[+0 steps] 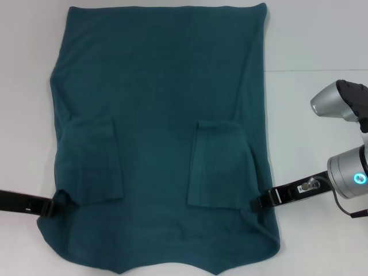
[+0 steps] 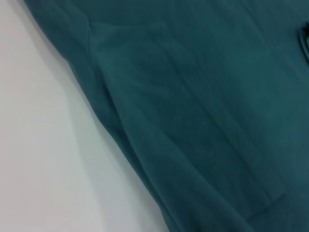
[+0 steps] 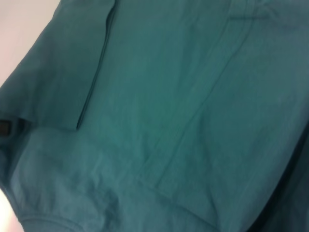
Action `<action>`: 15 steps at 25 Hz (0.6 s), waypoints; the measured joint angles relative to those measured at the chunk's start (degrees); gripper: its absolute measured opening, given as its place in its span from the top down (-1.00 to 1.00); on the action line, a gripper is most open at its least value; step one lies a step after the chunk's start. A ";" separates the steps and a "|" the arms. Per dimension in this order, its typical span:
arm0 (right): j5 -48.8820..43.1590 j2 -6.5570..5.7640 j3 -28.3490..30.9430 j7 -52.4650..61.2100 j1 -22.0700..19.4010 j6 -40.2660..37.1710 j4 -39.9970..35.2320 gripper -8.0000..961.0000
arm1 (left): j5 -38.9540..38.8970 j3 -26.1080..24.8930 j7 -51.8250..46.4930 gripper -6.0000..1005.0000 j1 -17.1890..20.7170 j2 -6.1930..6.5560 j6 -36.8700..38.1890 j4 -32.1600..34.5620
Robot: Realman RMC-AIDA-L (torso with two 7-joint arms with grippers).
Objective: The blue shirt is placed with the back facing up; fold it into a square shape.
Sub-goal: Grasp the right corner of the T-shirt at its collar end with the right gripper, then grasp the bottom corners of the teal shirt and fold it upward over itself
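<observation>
Desk [image 1: 322, 34]: white, plain surface, carries all items. Blue shirt [image 1: 161, 115]: spread flat across centre of desk, plain side up, both short sleeves folded inward onto the body, left sleeve [image 1: 95, 164] and right sleeve [image 1: 221, 167] lying as flaps approx. level w/ each other; near edge of shirt just within head view at bottom. No lettering, brand or label readable on any visible cloth; wrist views show teal fabric and seams only. Right arm [image 1: 348, 167]: silver, lit ring on joint, reaches in from the right. Right gripper [image 1: 261, 201]: at shirt's right edge, near sleeve flap, touching cloth; cannot tell how far open or whether it has hold. Left gripper [image 1: 56, 204]: at shirt's left edge, opposite side, touching cloth, holding it; how far open likewise cannot tell.
</observation>
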 joint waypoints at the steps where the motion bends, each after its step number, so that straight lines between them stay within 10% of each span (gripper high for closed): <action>1: 0.00 0.00 -0.03 -0.14 0.00 0.07 0.04 0.85 | -0.01 0.01 0.00 0.94 0.00 0.00 0.00 0.00; 15: -1.27 -0.90 6.15 -3.74 -2.09 -6.53 -9.39 0.97 | 0.55 -1.01 -0.07 0.94 -0.14 0.58 0.48 0.26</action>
